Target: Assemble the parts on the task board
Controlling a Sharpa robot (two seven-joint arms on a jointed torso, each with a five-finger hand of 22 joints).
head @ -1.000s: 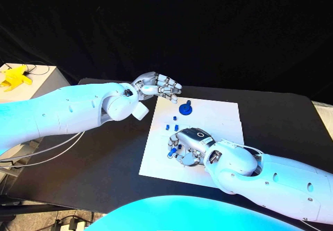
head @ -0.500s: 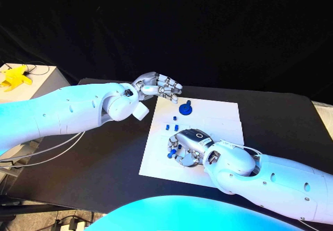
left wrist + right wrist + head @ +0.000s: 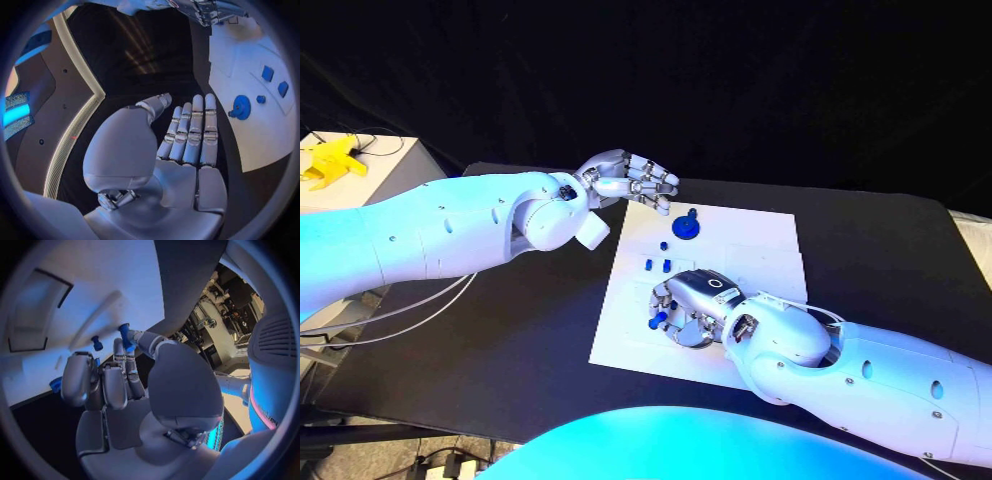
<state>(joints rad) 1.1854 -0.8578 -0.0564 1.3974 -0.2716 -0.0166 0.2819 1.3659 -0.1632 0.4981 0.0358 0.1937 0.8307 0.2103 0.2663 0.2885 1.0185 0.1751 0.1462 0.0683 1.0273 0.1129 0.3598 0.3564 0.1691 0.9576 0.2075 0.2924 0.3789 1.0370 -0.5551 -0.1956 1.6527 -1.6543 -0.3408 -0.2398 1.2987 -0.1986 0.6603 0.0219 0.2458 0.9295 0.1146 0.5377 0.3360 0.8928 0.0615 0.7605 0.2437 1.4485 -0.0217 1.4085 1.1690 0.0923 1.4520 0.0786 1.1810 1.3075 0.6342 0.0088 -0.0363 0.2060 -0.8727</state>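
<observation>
The white task board lies in the middle of the black table. On its far part sit a round blue part with a small blue peg beside it, and two small blue squares. My right hand hovers low over the board's near left part and pinches a small blue peg between thumb and a finger; the peg stands out at the fingertips. My left hand hangs above the board's far left corner, fingers stretched out and holding nothing. In the left wrist view the round part lies beyond that hand.
A yellow object rests on a white stand at the far left, off the table. The right wrist view shows a rectangular recess outlined in the board near another blue peg. Bare black table surrounds the board.
The right hand has shifted very slightly over the board, still pinching the blue peg. The left arm and the parts on the board have not moved.
</observation>
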